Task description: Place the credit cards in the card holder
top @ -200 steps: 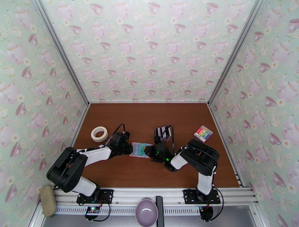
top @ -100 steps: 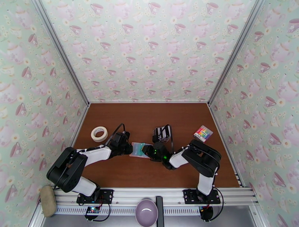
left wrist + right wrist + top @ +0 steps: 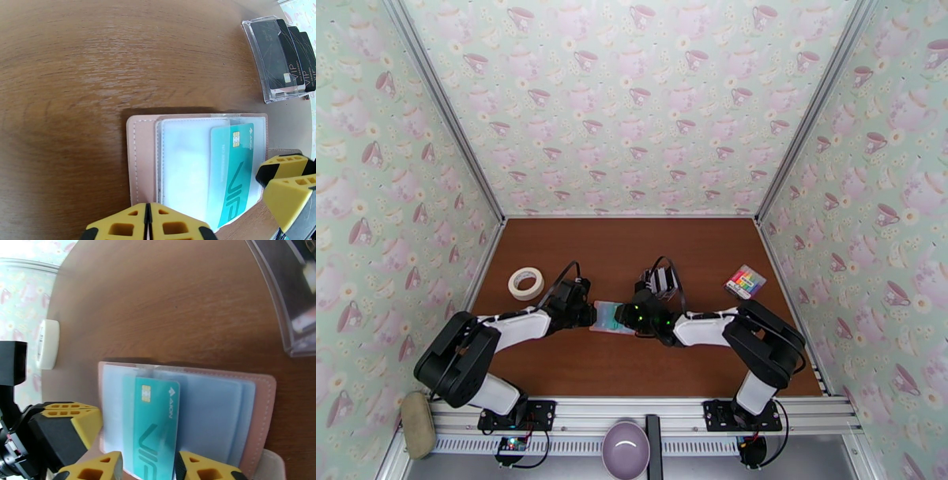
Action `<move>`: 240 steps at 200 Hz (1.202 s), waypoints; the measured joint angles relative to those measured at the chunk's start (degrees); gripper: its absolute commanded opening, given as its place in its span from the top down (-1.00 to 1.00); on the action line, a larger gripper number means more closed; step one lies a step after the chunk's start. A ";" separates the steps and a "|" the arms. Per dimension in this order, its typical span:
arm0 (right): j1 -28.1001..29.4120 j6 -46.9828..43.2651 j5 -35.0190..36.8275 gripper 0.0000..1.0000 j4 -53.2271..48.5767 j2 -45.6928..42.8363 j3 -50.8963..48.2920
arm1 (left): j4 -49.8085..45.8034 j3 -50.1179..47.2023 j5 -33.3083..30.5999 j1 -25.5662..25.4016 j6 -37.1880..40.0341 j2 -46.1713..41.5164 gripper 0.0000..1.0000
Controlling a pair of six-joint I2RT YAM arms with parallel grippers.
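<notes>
The holder point(image 3: 605, 318) lies open and flat at the middle of the surface point(image 3: 632, 245), pink cover down, clear sleeves up. One teal card point(image 3: 156, 425) sits part-way in a sleeve, chip end inward, its other end projecting from the sleeve.

Right hand point(image 3: 148, 467): released, fingers apart, one on either side of the card's projecting end. Contact cannot be told.

Left hand point(image 3: 148, 216): clenched, fingertips together at the same edge of the holder, beside the card. Whether it pinches that edge cannot be told.

Beyond the holder, a clear stand point(image 3: 254, 59) holds black cards point(image 3: 276, 51) upright. Tape point(image 3: 525, 283) lies left of the holder, and a multicoloured pack point(image 3: 745, 282) lies well to its right.
</notes>
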 measured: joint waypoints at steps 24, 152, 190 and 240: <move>0.00 -1.57 0.55 0.21 -4.85 0.00 2.49 | -0.70 -1.22 -0.66 0.00 -0.04 -2.97 0.62; 0.35 -4.35 0.87 0.26 -12.57 4.48 9.03 | -1.77 -1.70 -2.75 0.22 -0.02 -2.56 0.45; 1.31 -4.59 0.87 0.28 -12.76 6.14 11.17 | -1.73 -1.64 -2.62 0.33 -0.04 -2.36 0.59; 2.25 -5.55 0.92 0.29 -15.45 6.80 13.57 | -1.51 -1.64 -2.25 0.44 -0.02 -2.05 0.68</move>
